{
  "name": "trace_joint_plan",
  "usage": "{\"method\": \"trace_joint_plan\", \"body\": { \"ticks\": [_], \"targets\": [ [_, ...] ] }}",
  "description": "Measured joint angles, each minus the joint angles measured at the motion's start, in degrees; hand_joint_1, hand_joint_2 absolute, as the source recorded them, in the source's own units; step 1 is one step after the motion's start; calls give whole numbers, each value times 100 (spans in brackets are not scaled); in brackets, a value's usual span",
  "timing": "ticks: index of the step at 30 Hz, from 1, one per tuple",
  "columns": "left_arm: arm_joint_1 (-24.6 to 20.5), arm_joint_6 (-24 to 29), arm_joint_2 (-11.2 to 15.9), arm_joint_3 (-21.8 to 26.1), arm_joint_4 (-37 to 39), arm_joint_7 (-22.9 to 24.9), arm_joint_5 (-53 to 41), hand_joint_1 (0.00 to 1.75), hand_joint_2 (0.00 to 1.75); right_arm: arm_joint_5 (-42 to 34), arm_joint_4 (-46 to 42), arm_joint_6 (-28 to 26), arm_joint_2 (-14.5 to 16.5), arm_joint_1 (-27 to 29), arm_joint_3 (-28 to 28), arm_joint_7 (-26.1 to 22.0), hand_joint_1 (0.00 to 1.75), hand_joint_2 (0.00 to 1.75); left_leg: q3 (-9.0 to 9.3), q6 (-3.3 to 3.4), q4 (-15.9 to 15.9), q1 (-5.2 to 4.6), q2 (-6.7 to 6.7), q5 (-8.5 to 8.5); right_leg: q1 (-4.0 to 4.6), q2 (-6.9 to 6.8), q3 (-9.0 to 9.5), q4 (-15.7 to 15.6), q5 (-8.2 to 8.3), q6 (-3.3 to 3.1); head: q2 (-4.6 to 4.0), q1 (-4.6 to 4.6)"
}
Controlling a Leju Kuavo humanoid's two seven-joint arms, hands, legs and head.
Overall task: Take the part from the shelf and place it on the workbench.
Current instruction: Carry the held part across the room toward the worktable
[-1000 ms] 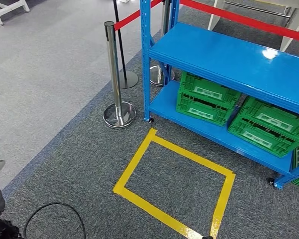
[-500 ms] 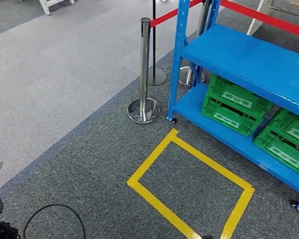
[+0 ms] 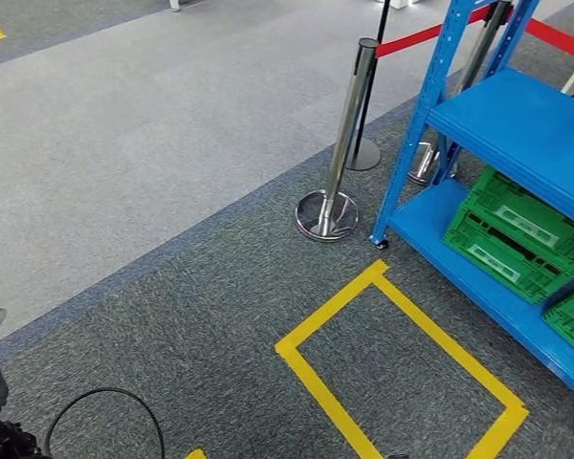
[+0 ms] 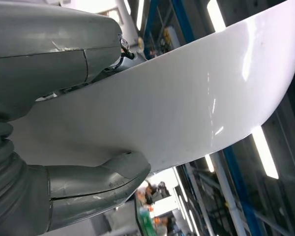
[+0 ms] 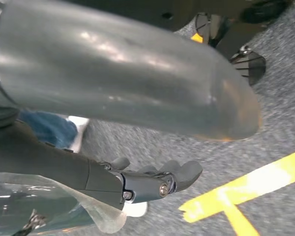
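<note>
**Part in the left hand, walk to the worktop not yet done**

The part (image 4: pixel 183 93), a smooth white curved panel, is off the shelf and held by the left hand (image 4: pixel 45 54). In the left wrist view the thick thumb lies across one face and the fingers (image 4: pixel 101 179) press from the other, so the panel is clamped between them near one end. Most of its length sticks out past the grip, with ceiling lights behind it.

The right hand (image 5: pixel 138 184) hangs low over the grey carpet. Its fingers (image 5: pixel 179 172) are stretched out, apart from the thumb, with nothing between them.

In the head view the blue shelf (image 3: pixel 508 120) stands to the right, with green crates (image 3: pixel 515 229) on its bottom level. A yellow tape square (image 3: pixel 400 306) marks the carpet (image 3: pixel 197 316) in front of it. A chrome post (image 3: pixel 345 134) carrying a red belt (image 3: pixel 421 36) stands just beside the shelf's corner upright. A loop of black cable (image 3: pixel 103 397) is part of the robot itself.

The grip looks like the main risk. The panel is glossy and held at one end, so the jolt of each step could make it pivot or slide out. The long free end could also clip the post or the shelf upright if the robot swings close to them. A stumble would likely shake the panel loose.
</note>
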Motion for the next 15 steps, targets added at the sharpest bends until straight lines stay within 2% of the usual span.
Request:
{"method": "trace_joint_plan", "body": {
  "ticks": [1, 2, 3, 4, 6, 7, 8, 9, 13, 14, 15],
  "targets": [
    [-2, 0, -6, 3, 0, -4, 1, 175, 175, 1, 1, -1, -1, -2, 1, 1, 0, 0, -28, -32, 24, 4, -68, -2, -6, 112, 94, -193, 38, -11, 0, -1],
    [0, 0, -10, 4, 0, -7, 1, 175, 175, 1, 1, -2, -2, -3, 1, 2, 0, 0, -59, -72, 38, 13, -135, 5, -4, 152, 133, -251, 14, -24, 0, -4],
    [5, 0, -12, 5, 0, -10, 2, 175, 175, 1, 2, -3, -2, -4, -1, 4, 0, 0, -86, -112, 37, 27, -207, 22, -1, 92, 157, -271, 15, -44, 0, -4],
    [15, 0, -14, 7, 0, -12, 2, 175, 175, 1, 3, -4, -2, -5, -2, 4, 0, 0, -107, -148, 47, 32, -199, 24, -1, 16, 182, -283, 29, -73, 0, -3],
    [13, 0, -13, 11, 0, -15, 1, 175, 175, 2, 4, -3, -2, -3, -5, 2, 0, 0, -217, -209, 278, 17, 58, -119, -14, -159, 211, -322, 53, -134, 0, -36],
    [7, 0, -13, 11, 0, -18, -2, 175, 175, 4, 4, -2, -2, 1, -5, 1, 0, 0, -323, -232, 526, 14, 246, -267, -15, -249, 224, -334, 54, -153, 0, -52],
    [-3, 0, -13, 11, 0, -19, -4, 175, 175, 6, 4, -2, -2, 5, -5, 0, 0, 0, -425, -252, 753, 15, 368, -399, -9, -311, 231, -336, 48, -165, 0, -67],
    [-5, 0, -13, 10, 0, -20, -7, 175, 175, 7, 4, -2, -2, 9, -5, 1, 0, 0, -504, -264, 928, 21, 415, -491, -4, -353, 234, -335, 44, -171, 0, -69],
    [0, 0, -14, 9, 0, -20, -12, 175, 175, 10, 4, -1, -2, 15, -5, 1, 0, 0, -664, -279, 1274, 35, 446, -639, 3, -432, 237, -333, 34, -179, 0, -69],
    [4, 0, -15, 10, 1, -20, -15, 175, 175, 18, 4, 1, -2, 12, -6, 1, 0, 0, -634, -283, 1236, 46, 479, -547, 7, -544, 255, -331, 15, -177, 0, -70],
    [8, 0, -15, 11, 1, -20, -21, 175, 175, 25, 4, 2, -2, 7, -7, 1, 0, 0, -529, -278, 1053, 53, 546, -392, 11, -668, 283, -330, -10, -171, 0, -71]
  ]
}}
